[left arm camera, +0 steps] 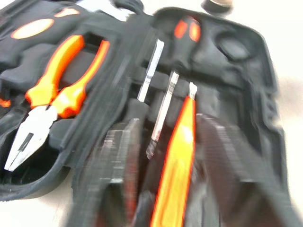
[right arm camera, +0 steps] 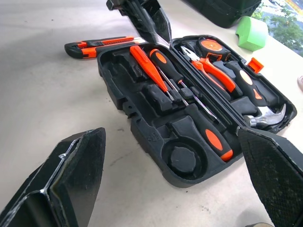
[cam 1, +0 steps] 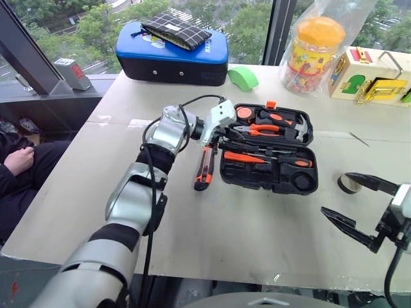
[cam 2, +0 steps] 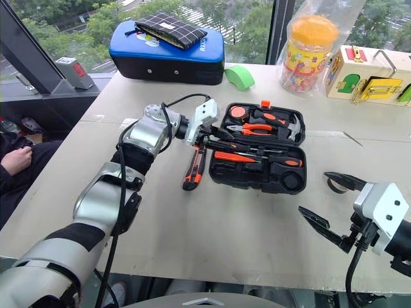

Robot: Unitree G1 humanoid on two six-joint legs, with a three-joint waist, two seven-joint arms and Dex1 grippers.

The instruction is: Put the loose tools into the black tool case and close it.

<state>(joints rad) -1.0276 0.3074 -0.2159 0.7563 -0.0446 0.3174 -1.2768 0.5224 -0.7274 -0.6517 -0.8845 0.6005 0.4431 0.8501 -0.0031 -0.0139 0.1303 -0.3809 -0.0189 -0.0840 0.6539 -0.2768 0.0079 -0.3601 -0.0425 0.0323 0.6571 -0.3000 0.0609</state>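
Observation:
The black tool case (cam 1: 257, 177) lies open in the middle of the table. In its near half lie two screwdrivers (right arm camera: 210, 135) and a thin orange pointed tool (right arm camera: 147, 66). My left gripper (cam 1: 228, 136) hovers over the case's left end, just above the orange tool's handle; the tool lies in its slot. The orange-black utility knife (cam 1: 205, 167) rests on the table just left of the case. A small black tape roll (cam 1: 347, 186) sits right of the case. My right gripper (cam 1: 335, 193) is beside it, open and empty, its upper finger reaching over the roll.
Orange-handled pliers (cam 1: 260, 129), a hammer (cam 1: 299, 132) and a tape measure (cam 1: 244, 113) fill the case's far half. At the back stand a blue-topped case (cam 1: 172, 54), a green piece (cam 1: 243, 77), an orange-lidded jar (cam 1: 314, 54) and a latch box (cam 1: 363, 77). A person (cam 1: 19, 160) sits at left.

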